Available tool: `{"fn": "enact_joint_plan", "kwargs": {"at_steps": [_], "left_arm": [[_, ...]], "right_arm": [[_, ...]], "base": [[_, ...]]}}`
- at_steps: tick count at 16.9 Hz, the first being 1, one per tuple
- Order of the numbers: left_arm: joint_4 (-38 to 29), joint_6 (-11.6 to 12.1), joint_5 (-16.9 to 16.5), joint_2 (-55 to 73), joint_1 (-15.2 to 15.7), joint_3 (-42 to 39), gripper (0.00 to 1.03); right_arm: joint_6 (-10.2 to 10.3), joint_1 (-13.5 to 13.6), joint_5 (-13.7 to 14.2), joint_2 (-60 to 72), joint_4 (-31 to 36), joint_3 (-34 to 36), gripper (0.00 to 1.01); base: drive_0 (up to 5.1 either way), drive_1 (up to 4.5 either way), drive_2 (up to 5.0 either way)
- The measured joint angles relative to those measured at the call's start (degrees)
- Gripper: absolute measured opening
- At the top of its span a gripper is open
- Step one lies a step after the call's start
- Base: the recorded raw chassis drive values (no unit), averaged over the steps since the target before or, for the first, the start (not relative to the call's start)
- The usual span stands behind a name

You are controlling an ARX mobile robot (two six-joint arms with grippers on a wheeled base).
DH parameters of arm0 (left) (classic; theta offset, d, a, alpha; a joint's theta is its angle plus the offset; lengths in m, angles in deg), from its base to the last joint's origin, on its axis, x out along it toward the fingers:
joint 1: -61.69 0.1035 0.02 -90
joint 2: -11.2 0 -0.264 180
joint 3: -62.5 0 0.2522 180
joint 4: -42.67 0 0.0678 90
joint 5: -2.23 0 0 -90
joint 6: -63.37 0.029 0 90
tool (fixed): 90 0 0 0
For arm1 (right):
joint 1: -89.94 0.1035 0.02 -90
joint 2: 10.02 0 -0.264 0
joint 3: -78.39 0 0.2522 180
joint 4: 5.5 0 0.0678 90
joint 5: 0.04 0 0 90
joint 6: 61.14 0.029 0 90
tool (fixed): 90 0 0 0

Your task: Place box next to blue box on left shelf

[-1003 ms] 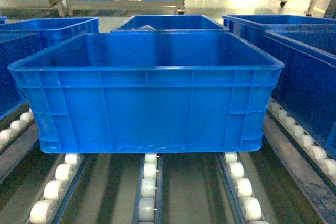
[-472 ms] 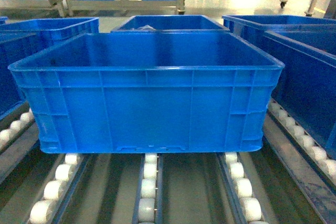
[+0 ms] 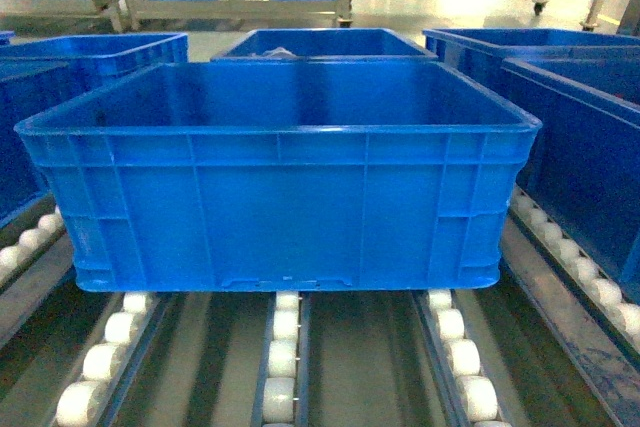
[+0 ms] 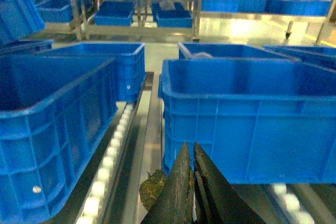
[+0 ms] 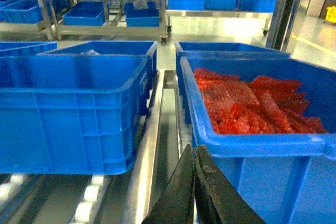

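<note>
Squarely ahead of us, the large bright-blue ribbed plastic crate (image 3: 280,172) sits on the silver shelf's white roller tracks (image 3: 283,357), long side facing us. Our left fingers (image 4: 190,182) and right fingers (image 5: 192,184) are clenched empty, flanking its near corners, neither clearly nearer.

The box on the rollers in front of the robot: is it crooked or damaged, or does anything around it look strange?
Nothing stands out. The box sits level and square on the roller tracks, empty, with walls and rim intact. Both grippers, left and right, are shut and hold nothing. The neighbouring crate holds red packets, none of them spilled.
</note>
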Motion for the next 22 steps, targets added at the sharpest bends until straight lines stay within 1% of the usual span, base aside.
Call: {"fn": "enact_joint_plan", "kwargs": {"at_steps": [1,3,5,6,7,8,9,10,11,22], "left_arm": [[0.48,0.0,0.02,0.13,0.0,0.02,0.01],[0.35,0.0,0.02,0.13,0.0,0.0,0.01],[0.61,0.02,0.0,0.13,0.0,0.0,0.26],[0.63,0.04,0.0,0.13,0.0,0.0,0.42],[0.63,0.04,0.0,0.13,0.0,0.0,0.55],[0.61,0.04,0.0,0.13,0.0,0.0,0.75],[0.63,0.04,0.0,0.13,0.0,0.0,0.86],[0.61,0.04,0.0,0.13,0.0,0.0,0.98],[0.61,0.13,0.0,0.13,0.0,0.0,0.97],[0.63,0.13,0.0,0.13,0.0,0.0,0.98]], "right_arm": [[0.0,0.0,-0.02,-0.04,-1.33,0.15,0.01],[-0.07,0.0,0.07,-0.04,-1.22,0.15,0.03],[-0.04,0.0,0.07,-0.04,-1.18,0.15,0.28],[-0.04,0.0,0.07,-0.04,-1.18,0.15,0.45],[-0.04,0.0,0.07,-0.04,-1.18,0.15,0.58],[-0.04,0.0,0.07,-0.04,-1.18,0.15,0.8],[-0.04,0.0,0.07,-0.04,-1.18,0.15,0.89],[0.0,0.0,0.04,-0.04,-1.18,0.15,1.0],[-0.02,0.0,0.04,-0.04,-1.18,0.15,0.97],[-0.02,0.0,0.04,-0.04,-1.18,0.15,0.98]], "base": [[0.0,0.0,0.0],[0.0,0.0,0.0],[0.0,0.0,0.0],[0.0,0.0,0.0],[0.0,0.0,0.0],[0.0,0.0,0.0],[0.0,0.0,0.0],[0.0,0.0,0.0],[0.0,0.0,0.0],[0.0,0.0,0.0]]}}
